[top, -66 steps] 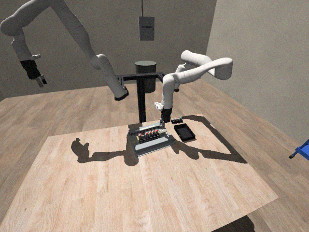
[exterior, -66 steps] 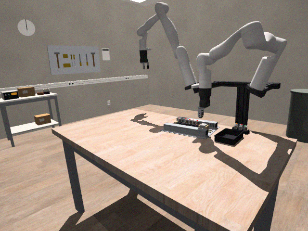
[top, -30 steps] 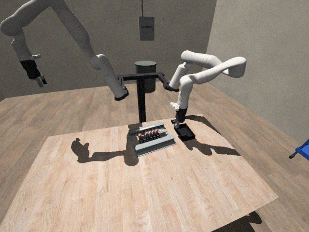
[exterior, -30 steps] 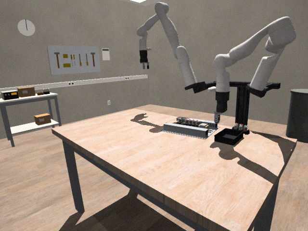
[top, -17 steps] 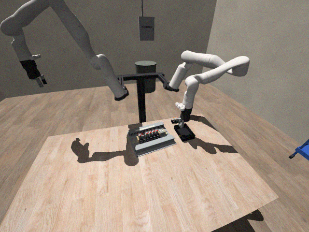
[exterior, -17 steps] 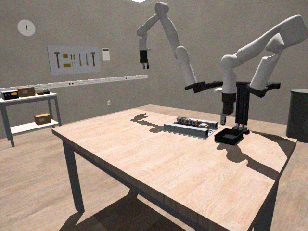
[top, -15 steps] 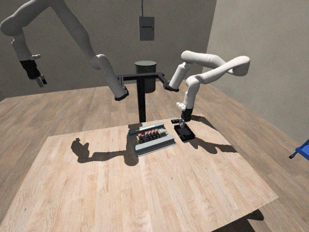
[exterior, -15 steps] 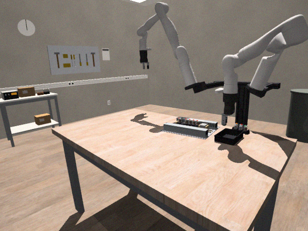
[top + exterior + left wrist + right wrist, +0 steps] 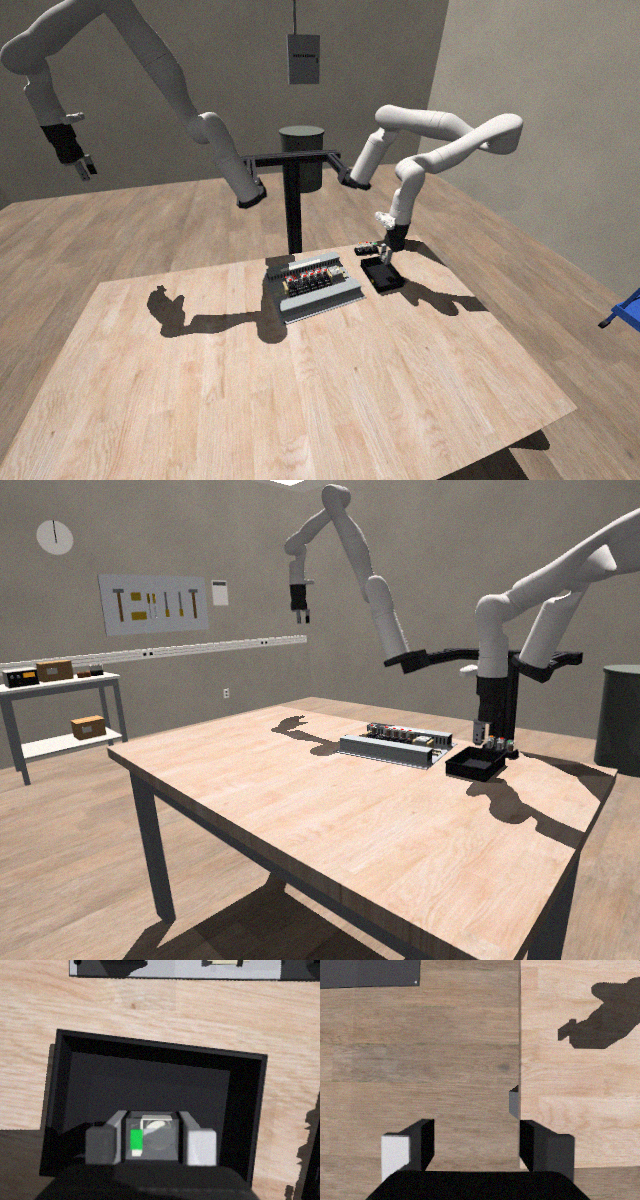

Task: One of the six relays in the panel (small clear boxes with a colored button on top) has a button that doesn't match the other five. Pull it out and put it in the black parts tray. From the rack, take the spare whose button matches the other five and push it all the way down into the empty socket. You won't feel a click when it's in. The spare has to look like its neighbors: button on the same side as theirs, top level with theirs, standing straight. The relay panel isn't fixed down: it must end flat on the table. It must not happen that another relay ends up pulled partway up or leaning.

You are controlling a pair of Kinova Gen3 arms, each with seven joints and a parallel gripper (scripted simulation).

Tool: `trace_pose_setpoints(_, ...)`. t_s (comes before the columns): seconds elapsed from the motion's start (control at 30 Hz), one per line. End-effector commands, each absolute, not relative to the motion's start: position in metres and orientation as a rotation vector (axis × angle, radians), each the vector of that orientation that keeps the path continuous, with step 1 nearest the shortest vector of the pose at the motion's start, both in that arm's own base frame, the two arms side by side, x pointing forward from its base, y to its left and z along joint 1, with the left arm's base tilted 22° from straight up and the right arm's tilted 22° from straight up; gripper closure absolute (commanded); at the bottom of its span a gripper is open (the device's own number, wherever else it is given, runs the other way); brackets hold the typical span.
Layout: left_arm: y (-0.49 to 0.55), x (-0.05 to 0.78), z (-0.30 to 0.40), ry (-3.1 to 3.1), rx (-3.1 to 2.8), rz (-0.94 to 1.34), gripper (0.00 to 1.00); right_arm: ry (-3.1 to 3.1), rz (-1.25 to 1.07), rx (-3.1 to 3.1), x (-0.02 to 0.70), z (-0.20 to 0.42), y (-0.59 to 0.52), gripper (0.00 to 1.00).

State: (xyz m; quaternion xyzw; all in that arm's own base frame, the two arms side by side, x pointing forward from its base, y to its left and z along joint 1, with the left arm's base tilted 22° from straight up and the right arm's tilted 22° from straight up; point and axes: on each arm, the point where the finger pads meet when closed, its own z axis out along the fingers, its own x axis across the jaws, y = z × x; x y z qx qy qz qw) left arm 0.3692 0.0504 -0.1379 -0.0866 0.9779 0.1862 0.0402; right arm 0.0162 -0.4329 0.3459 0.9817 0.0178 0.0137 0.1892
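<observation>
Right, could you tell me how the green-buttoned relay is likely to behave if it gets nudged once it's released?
The green-buttoned relay is probably stiff and light, being a small clear case. Its flat, boxy sides suggest it would slide or tip over rather than roll.

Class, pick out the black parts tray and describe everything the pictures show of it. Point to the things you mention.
The black parts tray (image 9: 368, 268) (image 9: 461, 772) (image 9: 162, 1042) is a shallow, open-topped rectangular box with four upright walls and a flat, dark grey-looking floor. It looks like plastic, though the pictures cannot settle that. It sits upright on the wooden table, beside the relay panel and apart from it. The left gripper holds a green-buttoned relay above its floor; whether they touch is unclear.
</observation>
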Motion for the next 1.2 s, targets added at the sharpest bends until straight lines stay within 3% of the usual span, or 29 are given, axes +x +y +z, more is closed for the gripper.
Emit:
trace_pose_setpoints(0.0,0.059,0.370,-0.135,2.995,-0.264,0.569,1.00,0.050,0.039,2.759,0.016,0.347,-0.433,0.00)
trace_pose_setpoints(1.17,0.054,0.370,-0.136,2.995,-0.264,0.570,1.00,0.050,0.039,2.759,0.016,0.347,-0.433,0.00)
